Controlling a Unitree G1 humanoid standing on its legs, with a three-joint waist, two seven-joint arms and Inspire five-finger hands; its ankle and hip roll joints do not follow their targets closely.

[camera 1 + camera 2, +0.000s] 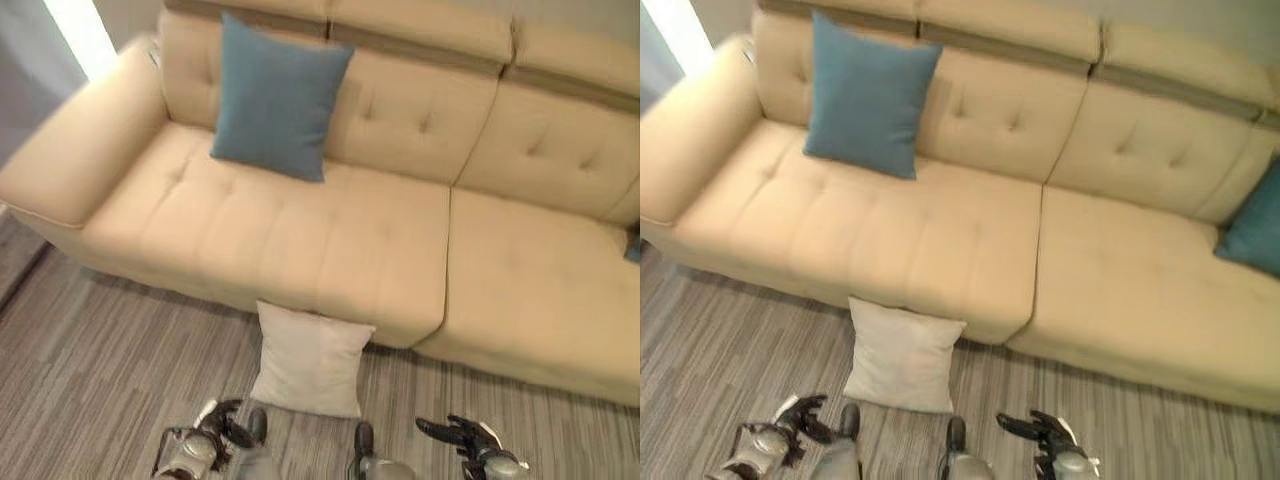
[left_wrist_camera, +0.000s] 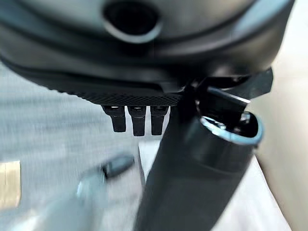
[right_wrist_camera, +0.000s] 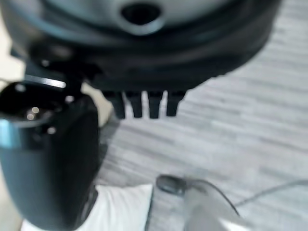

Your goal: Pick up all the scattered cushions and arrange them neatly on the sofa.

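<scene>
On the floor against the sofa (image 1: 330, 240) front, white cushion (image 1: 308, 360) leaning, blue cushion (image 1: 275, 98) upright on the seat, another blue one (image 1: 1252, 228) far right, left hand (image 1: 222, 425) and right hand (image 1: 462, 436) low, fingers relaxed, empty.

White cushion (image 1: 310, 360) against sofa (image 1: 300, 250) front

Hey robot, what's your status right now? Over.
Left hand and right hand open, holding nothing. White cushion on floor, leaning against sofa. Blue cushion already placed. Nothing blocking.
</scene>
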